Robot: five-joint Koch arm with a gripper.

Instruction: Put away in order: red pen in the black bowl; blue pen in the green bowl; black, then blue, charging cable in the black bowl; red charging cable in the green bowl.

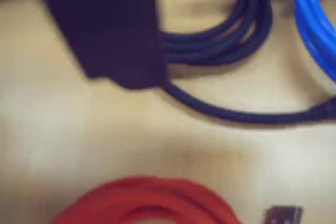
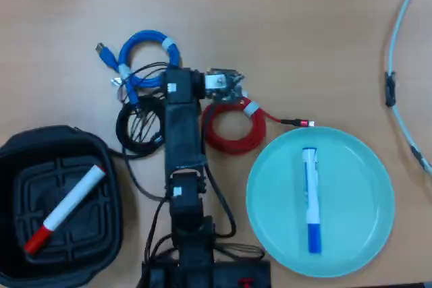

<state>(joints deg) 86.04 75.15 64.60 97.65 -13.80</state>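
In the wrist view one dark jaw of my gripper (image 1: 128,74) hangs over bare table at the upper left; the other jaw does not show. The black cable coil (image 1: 220,35) lies just to its right, the blue cable (image 1: 315,24) at the far right, and the red cable coil (image 1: 147,200) at the bottom edge. In the overhead view the arm (image 2: 182,126) stands between the black cable (image 2: 138,126) and the red cable (image 2: 233,126), with the blue cable (image 2: 145,55) beyond. The red pen (image 2: 64,208) lies in the black bowl (image 2: 13,166). The blue pen (image 2: 310,200) lies in the green bowl (image 2: 364,166).
A pale cord (image 2: 398,72) runs along the right edge of the overhead view. The red cable's plug (image 2: 304,123) points toward the green bowl's rim. The arm's own wires (image 2: 223,214) trail near its base.
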